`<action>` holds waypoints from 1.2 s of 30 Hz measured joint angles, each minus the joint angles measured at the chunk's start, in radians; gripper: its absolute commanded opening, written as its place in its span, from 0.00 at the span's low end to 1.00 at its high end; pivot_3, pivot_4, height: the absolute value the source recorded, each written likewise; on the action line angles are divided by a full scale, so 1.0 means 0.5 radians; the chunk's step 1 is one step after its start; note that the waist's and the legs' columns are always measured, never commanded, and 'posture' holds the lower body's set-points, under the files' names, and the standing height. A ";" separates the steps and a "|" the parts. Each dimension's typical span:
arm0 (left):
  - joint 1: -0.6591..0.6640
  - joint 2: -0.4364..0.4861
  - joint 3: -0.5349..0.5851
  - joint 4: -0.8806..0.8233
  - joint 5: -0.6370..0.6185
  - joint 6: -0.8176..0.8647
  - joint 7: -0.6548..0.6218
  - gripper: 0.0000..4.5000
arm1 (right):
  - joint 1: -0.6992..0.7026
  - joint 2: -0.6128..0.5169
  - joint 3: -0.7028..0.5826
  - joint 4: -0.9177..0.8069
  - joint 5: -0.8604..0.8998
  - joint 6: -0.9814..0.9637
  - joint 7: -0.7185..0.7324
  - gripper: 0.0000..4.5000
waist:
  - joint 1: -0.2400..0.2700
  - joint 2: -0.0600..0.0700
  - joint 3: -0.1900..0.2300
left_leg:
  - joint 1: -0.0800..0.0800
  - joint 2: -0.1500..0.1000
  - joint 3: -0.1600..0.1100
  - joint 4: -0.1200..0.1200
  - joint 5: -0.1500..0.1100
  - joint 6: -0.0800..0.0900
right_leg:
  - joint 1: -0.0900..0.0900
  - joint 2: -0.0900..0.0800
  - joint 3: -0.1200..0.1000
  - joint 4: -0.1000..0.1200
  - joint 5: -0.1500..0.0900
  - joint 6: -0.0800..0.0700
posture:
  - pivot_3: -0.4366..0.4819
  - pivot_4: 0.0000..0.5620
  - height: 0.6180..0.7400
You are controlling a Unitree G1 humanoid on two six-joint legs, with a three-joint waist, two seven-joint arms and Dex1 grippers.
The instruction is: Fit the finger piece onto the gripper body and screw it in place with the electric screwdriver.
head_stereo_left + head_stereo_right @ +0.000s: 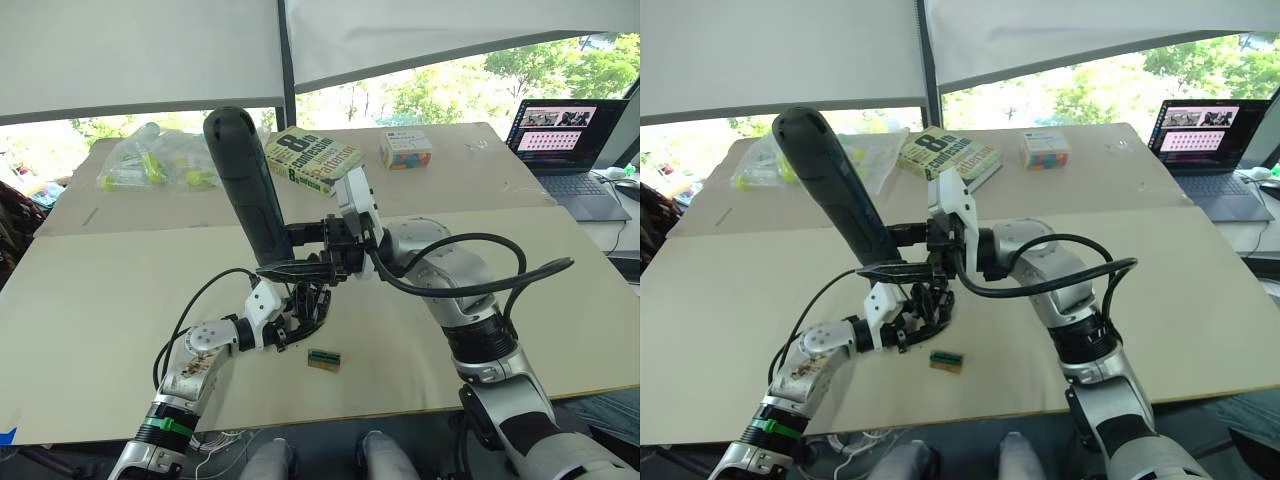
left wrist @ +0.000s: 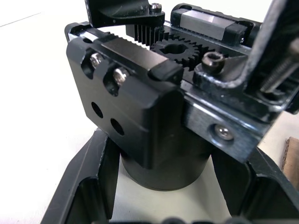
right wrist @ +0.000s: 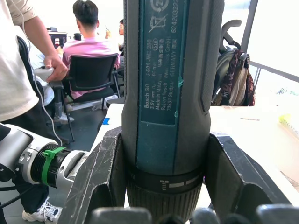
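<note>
The gripper body (image 2: 131,93), a black block with silvery screws, a gear and toothed rails, rests on the table, with my left gripper (image 1: 300,318) shut on its round base. A black plate (image 2: 122,10) stands on its far rail; I cannot tell whether this is the finger piece. My right gripper (image 1: 315,255) is shut on the electric screwdriver (image 1: 245,180), a thick dark cylinder. It leans back to the left, with its lower end just above the gripper body. The bit's contact with the body is hidden.
A tiny tan-and-green block (image 1: 323,359) lies just nearer me than the left gripper. At the back are a book (image 1: 310,157), a small box (image 1: 405,148), a plastic bag of yellow-green parts (image 1: 160,160) and a laptop (image 1: 565,140). People (image 3: 91,42) show beyond the table.
</note>
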 measured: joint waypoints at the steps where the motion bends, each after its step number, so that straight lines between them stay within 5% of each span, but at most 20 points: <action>1: 0.000 0.000 0.000 0.000 0.000 0.000 0.000 0.52 | 0.000 0.000 0.000 0.000 0.001 0.000 -0.003 0.43 | 0.000 0.000 0.000 | 0.000 0.000 0.000 0.000 0.000 0.000 | 0.000 0.000 0.000 0.000 0.000 0.000 | 0.48 0.27 0.98; 36: -0.001 0.003 0.000 0.001 0.000 0.007 -0.002 0.52 | 0.049 0.023 0.007 0.036 -0.051 -0.085 -0.030 0.43 | 0.000 0.000 0.000 | 0.000 0.000 0.000 0.000 0.000 0.000 | 0.000 0.000 0.000 0.000 0.000 0.000 | 0.48 0.27 0.98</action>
